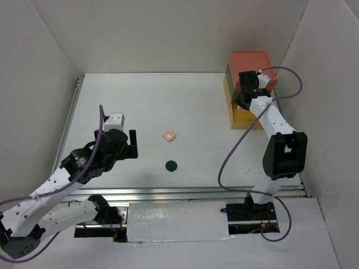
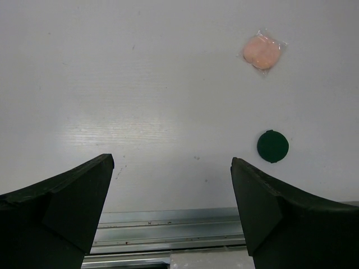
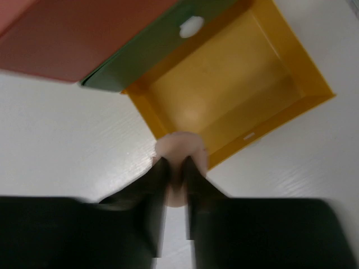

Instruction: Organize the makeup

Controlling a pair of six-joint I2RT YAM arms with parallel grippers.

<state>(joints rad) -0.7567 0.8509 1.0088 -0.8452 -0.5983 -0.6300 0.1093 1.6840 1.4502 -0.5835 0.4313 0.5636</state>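
Note:
A peach compact in a clear wrapper lies mid-table; it also shows in the left wrist view. A round dark-green compact lies nearer the front and shows in the left wrist view too. My left gripper is open and empty, left of both. My right gripper is shut on a pale pink compact, held over the front corner of the open yellow drawer. The palettes and tubes are out of view.
The stacked drawer box stands at the back right, red on top, green in the middle, with the yellow bottom drawer pulled out. A metal rail runs along the table's front edge. White walls enclose the table.

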